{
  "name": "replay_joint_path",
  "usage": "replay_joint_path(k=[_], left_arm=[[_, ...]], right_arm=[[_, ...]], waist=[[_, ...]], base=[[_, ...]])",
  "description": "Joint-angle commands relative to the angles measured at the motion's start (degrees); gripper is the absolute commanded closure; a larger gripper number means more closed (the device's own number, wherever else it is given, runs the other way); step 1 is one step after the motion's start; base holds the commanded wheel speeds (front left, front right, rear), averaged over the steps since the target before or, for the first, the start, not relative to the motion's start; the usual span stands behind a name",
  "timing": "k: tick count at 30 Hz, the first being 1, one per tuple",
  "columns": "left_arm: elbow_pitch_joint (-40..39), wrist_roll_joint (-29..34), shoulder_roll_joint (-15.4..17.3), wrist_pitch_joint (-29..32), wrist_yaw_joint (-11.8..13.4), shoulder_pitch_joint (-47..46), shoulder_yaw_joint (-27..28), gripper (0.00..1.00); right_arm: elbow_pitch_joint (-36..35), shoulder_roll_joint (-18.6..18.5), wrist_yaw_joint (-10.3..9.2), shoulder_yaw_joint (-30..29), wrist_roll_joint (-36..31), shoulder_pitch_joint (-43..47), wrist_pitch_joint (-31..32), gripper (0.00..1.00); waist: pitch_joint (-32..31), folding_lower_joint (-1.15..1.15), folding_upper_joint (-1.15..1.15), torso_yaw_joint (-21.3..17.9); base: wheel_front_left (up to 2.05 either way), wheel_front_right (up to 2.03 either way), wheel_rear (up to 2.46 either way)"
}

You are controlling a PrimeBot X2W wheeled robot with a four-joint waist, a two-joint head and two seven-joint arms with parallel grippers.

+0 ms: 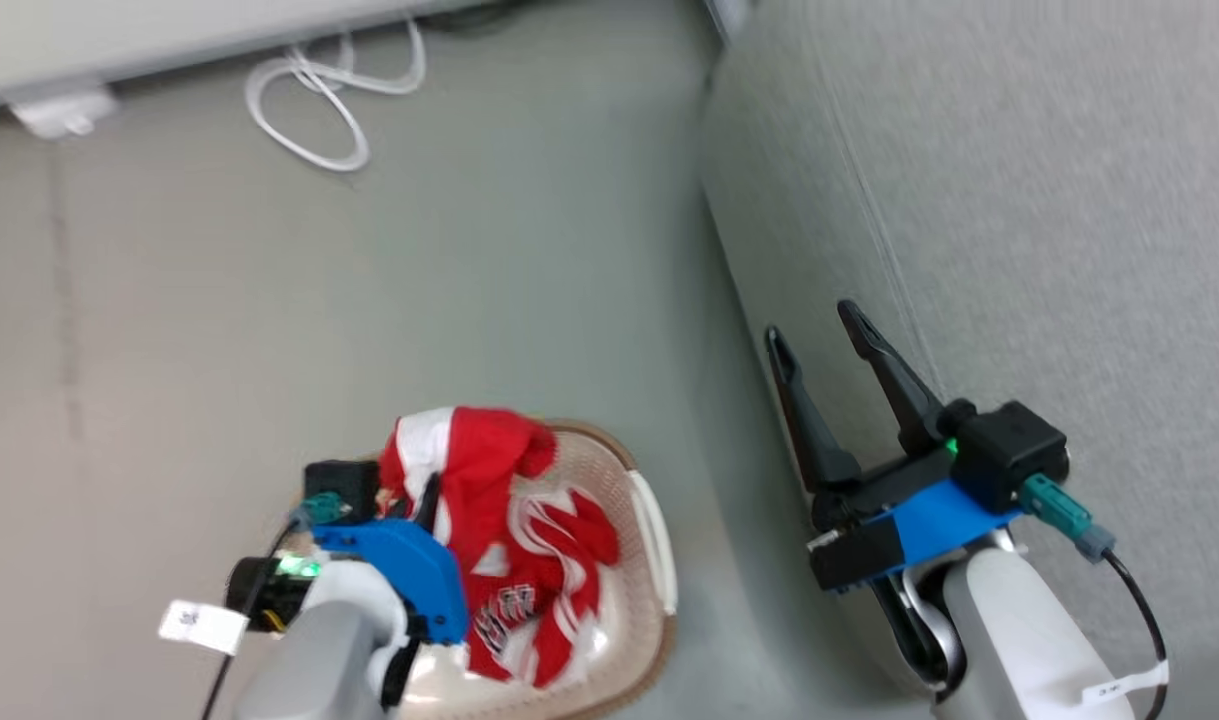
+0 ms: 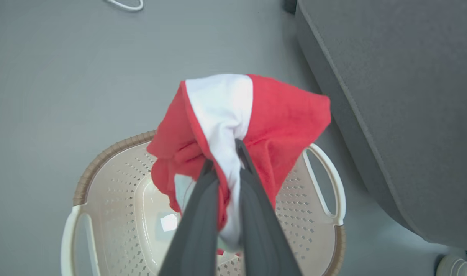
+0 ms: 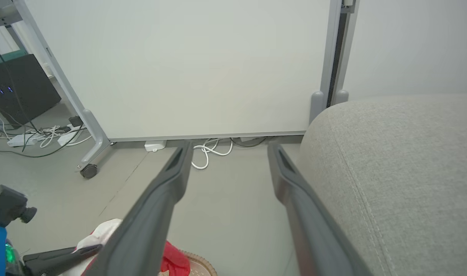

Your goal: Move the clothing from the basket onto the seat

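The cream basket (image 1: 654,545) with a brown rim stands on the floor left of the grey seat (image 1: 1019,200). My left gripper (image 2: 223,153) is shut on a bunch of the red and white clothing (image 2: 287,115), lifted above the basket (image 2: 110,149). In the head view the left gripper (image 1: 431,492) sits over the basket, and the clothing (image 1: 489,460) trails down into it with striped fabric (image 1: 559,560) below. My right gripper (image 1: 811,322) is open and holds nothing, beside the seat's front edge. In the right wrist view the right gripper (image 3: 230,147) points at the floor beside the seat (image 3: 402,161).
A white cable (image 1: 309,90) lies looped on the floor by a pale partition (image 3: 187,69). The partition's leg ends in a caster (image 3: 89,171), with power strips and cords (image 3: 30,138) and a black box (image 3: 22,88) beyond. Bare grey floor (image 1: 469,250) lies between basket and wall.
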Motion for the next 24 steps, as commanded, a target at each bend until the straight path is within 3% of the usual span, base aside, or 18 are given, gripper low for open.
replay_joint_path(k=[1, 11, 24], left_arm=[[-1.0, -0.8, 0.1, -1.0, -0.1, 0.6, -1.0, 1.00], [-12.5, -8.8, 0.6, -5.2, -0.1, 2.3, -12.0, 1.00], [-20.4, -11.4, 0.2, -2.4, 0.0, -6.6, -17.5, 1.00]], right_arm=[[0.5, -0.2, 0.02, -0.5, -0.6, 1.0, 0.0, 0.00], [2.5, -0.2, 0.03, -3.9, -2.7, 6.3, 1.3, 0.00], [0.6, -0.2, 0.03, -3.8, -2.8, 10.4, 4.4, 0.00]], waist=[[-1.3, 0.02, 0.00, 0.6], [-11.6, 0.02, 0.00, 7.8], [-17.1, 0.02, 0.00, 12.3]], base=[[0.00, 0.00, 0.00], [0.00, 0.00, 0.00], [0.00, 0.00, 0.00]])
